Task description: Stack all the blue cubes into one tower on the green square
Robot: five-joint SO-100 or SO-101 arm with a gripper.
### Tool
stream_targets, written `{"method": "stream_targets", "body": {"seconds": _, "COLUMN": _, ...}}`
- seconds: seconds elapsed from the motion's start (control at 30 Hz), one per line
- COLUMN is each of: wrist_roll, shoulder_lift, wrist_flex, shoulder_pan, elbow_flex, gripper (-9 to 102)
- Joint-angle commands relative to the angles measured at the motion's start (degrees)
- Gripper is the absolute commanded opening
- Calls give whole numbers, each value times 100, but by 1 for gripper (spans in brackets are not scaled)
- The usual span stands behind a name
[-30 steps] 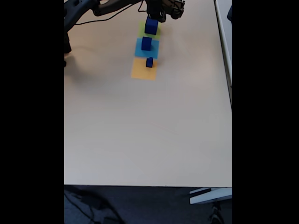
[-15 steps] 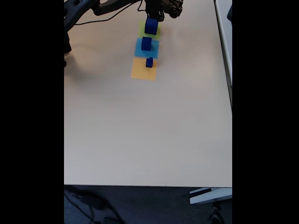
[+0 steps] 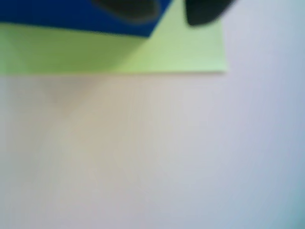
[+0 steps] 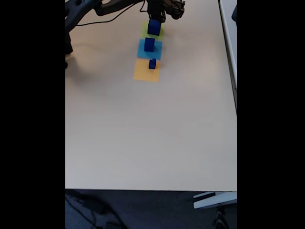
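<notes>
Black two-finger gripper (image 4: pixel 158 14), closure indiscernible, hangs directly above the largest dark blue solid cube (image 4: pixel 154 26), which sits on the flat lime-green square (image 4: pixel 159 34).

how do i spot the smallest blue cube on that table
In the fixed view, find the row of three coloured squares near the table's far edge, below the gripper. The smallest blue cube sits on the orange square, the nearest one. The cubes on the light-blue and green squares are clearly bigger.
</notes>
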Motion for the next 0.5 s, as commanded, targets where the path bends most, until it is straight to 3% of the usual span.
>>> {"method": "stream_targets", "body": {"seconds": 0.0, "wrist_roll": 18, "shoulder_lift": 132, "wrist_flex": -132, "shoulder_pan": -26, "elbow_flex": -325, "gripper": 0}}
{"method": "stream_targets", "body": {"seconds": 0.47, "wrist_roll": 26, "shoulder_lift": 237, "wrist_flex": -105, "shoulder_pan": -62, "elbow_flex": -105, "gripper": 0}}
